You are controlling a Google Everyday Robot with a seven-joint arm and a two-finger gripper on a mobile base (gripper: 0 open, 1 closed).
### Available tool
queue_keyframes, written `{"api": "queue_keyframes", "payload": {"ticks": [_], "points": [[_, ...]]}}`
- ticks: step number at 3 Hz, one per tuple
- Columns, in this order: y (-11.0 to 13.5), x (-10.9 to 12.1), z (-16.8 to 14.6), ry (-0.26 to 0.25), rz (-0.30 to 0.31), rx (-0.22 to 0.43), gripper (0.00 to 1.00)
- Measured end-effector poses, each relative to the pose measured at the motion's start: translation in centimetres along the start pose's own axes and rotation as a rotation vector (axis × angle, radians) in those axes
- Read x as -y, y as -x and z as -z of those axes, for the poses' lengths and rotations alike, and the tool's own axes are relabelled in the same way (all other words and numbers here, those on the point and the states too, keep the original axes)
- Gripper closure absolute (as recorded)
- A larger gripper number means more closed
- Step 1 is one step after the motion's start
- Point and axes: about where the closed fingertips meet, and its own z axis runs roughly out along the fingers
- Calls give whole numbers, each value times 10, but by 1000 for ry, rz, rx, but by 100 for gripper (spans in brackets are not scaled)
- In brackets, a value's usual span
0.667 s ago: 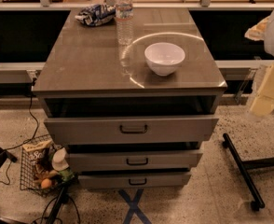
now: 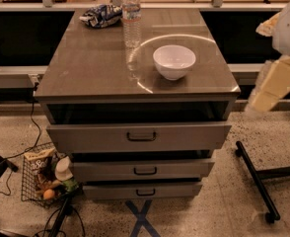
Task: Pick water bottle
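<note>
The water bottle (image 2: 131, 17) is slim, clear and ribbed, with a white cap and a pale label band. It stands upright near the back middle of the grey cabinet top (image 2: 90, 68). A round white bowl (image 2: 174, 61) sits to its right and nearer the front. My gripper (image 2: 274, 84) shows as a pale yellow and white shape at the right edge of the view. It is beyond the cabinet's right side, well apart from the bottle and holding nothing that I can see.
A crumpled blue and white bag (image 2: 101, 15) lies left of the bottle. The cabinet has three drawers (image 2: 141, 136), slightly pulled out. A wire basket (image 2: 45, 179) of snacks sits on the floor at left. A black wheeled stand leg (image 2: 256, 181) lies at right.
The arm and gripper at the right edge have shifted slightly left and up. The bottle, bowl and bag have not moved.
</note>
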Motion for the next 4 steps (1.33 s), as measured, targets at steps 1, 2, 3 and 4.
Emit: {"api": "queue_keyframes", "payload": {"ticks": [1, 2, 3, 4], "points": [[23, 43, -16, -98, -99, 138, 0], [31, 70, -33, -158, -215, 277, 0], [35, 93, -50, -231, -331, 469, 0], [41, 112, -52, -309, -387, 618, 0]]}}
